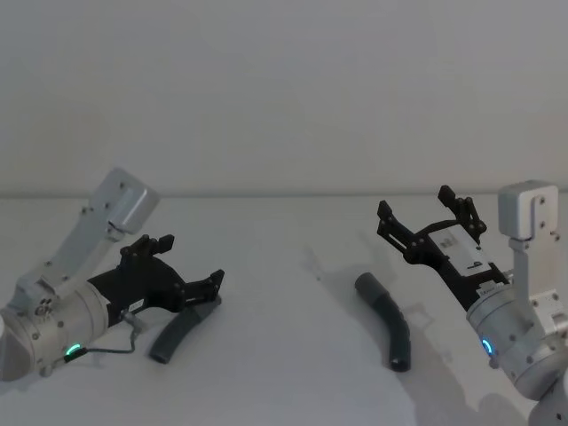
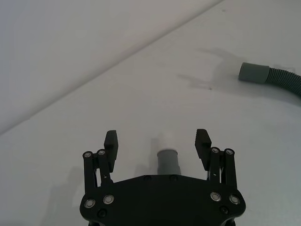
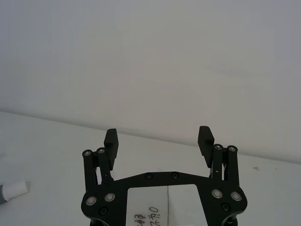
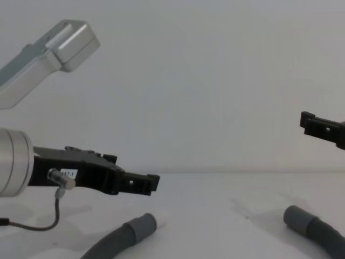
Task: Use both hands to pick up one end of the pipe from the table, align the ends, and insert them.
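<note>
Left gripper (image 1: 191,264) gapes above a cuff (image 2: 168,161) at 8 o'clock — right gripper (image 1: 417,202), also open, at 3 o'clock. We have lifted nothing yet.

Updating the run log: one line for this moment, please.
phase: pre-grasp | left gripper: open, low over left cuff | right gripper: open, raised, clear of right cuff | pipe: lying on table, ends apart

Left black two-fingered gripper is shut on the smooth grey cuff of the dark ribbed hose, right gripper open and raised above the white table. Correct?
No: the left gripper is open, not shut. The left wrist view shows its jaws spread, with the smooth grey cuff lying between them ungripped. The right gripper is open and raised above the white table, as stated.
</note>
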